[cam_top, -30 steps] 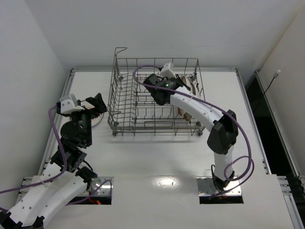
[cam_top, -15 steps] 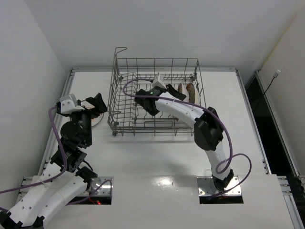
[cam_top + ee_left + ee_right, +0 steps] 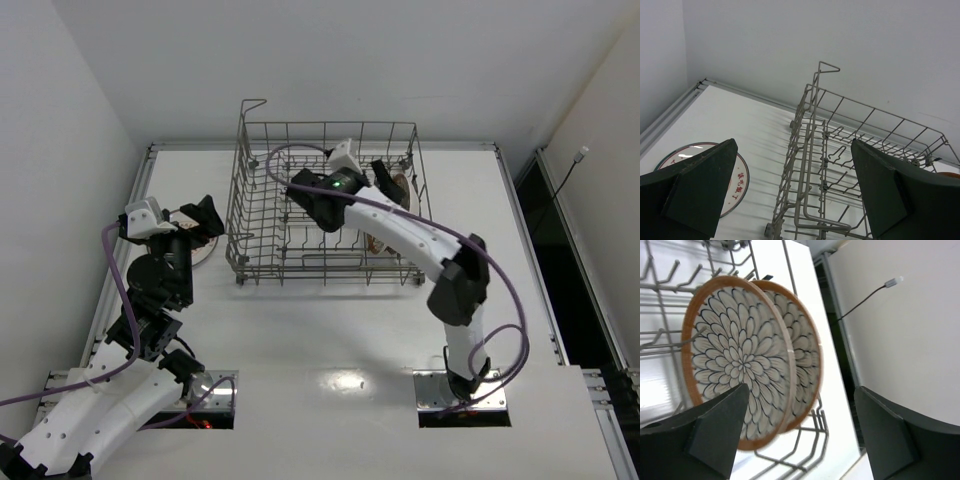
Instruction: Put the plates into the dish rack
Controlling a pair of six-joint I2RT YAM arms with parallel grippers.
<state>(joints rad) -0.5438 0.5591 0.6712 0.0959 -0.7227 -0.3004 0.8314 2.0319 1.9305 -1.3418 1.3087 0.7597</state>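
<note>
Two brown-rimmed plates with a petal-flower pattern, a near one [image 3: 735,360] and a far one [image 3: 807,355], stand on edge side by side between the tines at the right end of the grey wire dish rack [image 3: 300,215]. My right gripper [image 3: 800,435] hangs open just in front of them, touching neither. A white plate [image 3: 740,185] with red marks lies flat on the table left of the rack. My left gripper [image 3: 790,195] hovers open above it, holding nothing. In the top view this plate [image 3: 204,253] peeks out under the left gripper [image 3: 200,220].
The rack's raised corner handle [image 3: 253,103] stands at its far left corner. Its left wall [image 3: 807,150] rises close to my left gripper. Walls close in the table at the back and left.
My right gripper has opened and let go of the near brown-rimmed plate, which now stands in the rack. The right wrist has drawn back a little. The left arm has not moved.
</note>
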